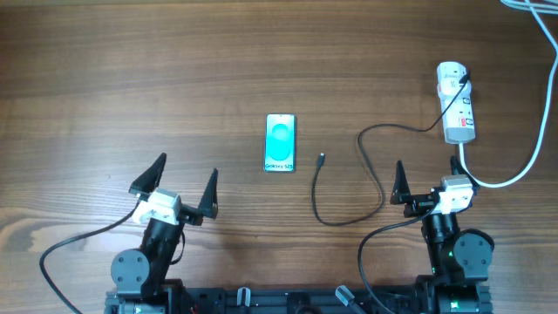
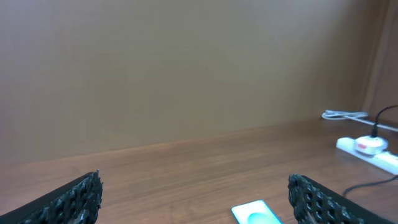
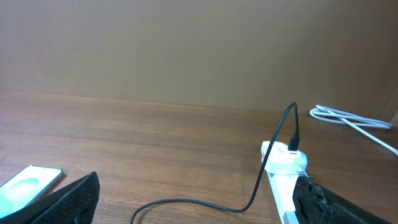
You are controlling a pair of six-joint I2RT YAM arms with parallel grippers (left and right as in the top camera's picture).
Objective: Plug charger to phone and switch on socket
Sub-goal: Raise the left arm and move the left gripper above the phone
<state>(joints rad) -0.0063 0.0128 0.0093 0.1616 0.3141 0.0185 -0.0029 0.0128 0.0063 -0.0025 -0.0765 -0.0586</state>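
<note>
A wood-grain table [image 1: 131,70] fills the overhead frame. Two arms sit at the bottom edge, with the left tool [image 1: 187,166] at lower left and the right tool [image 1: 427,163] at lower right. Each has its fingers spread wide with nothing between them.

A thick white cord [image 1: 532,157] sweeps down the right edge of the frame and curves back to the lower end of the socket [image 1: 456,109]. The socket is a white strip lying lengthwise, top to bottom, at upper right, just above the right tool.

The phone [image 1: 280,143] lies flat at centre, cyan screen up, apart from both tools. The charger [image 1: 381,190] leaves the socket's upper end, runs left, then loops down between the phone and the right tool. It ends in a small plug [image 1: 321,160] lying on the table just right of the phone, not touching it.
</note>
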